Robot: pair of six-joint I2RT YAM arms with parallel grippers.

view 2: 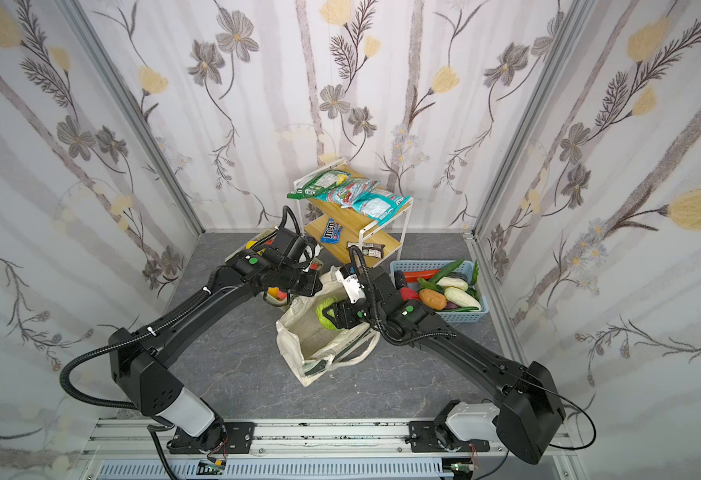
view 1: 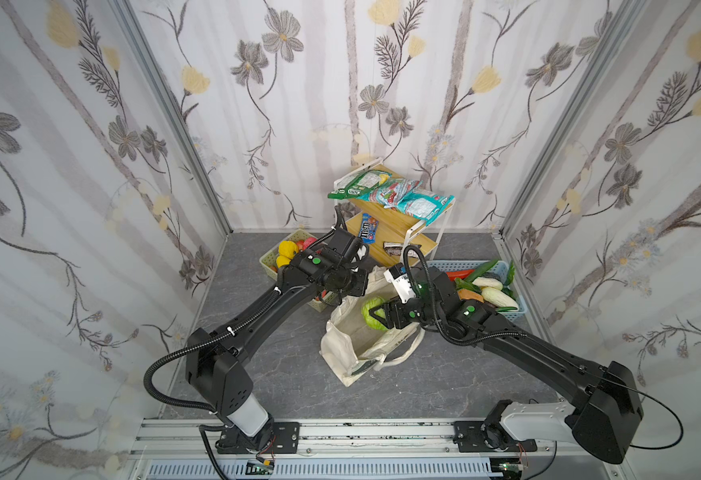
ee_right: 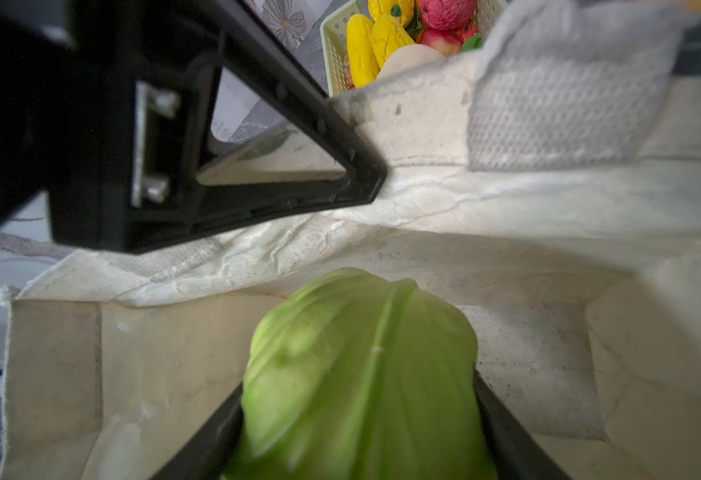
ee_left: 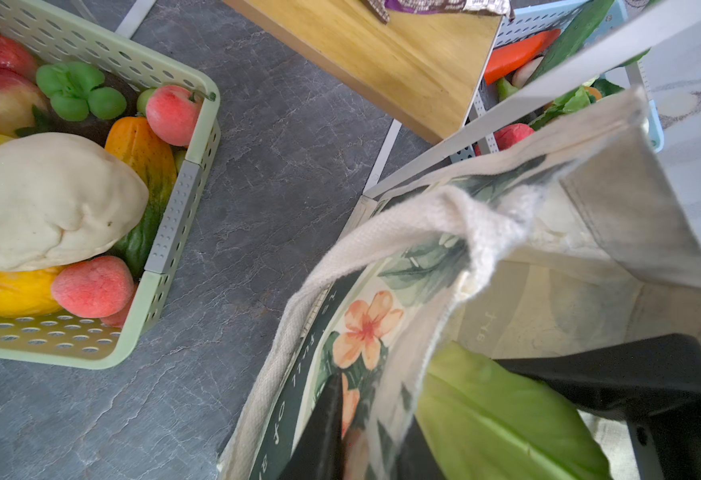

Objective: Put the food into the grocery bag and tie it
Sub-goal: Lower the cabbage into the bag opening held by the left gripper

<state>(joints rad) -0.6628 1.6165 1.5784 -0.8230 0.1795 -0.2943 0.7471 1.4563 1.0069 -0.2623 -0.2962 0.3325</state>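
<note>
Right gripper is clamped around the green cabbage, jaws wide on either side of it, holding it at the open mouth of the bag. The bag sits on the grey table between the green basket and the blue basket. Left gripper is narrow, pinching the bag's rim near a handle.

Green cabbage hangs in the open mouth of the slumped cream leaf-print tote.
</note>
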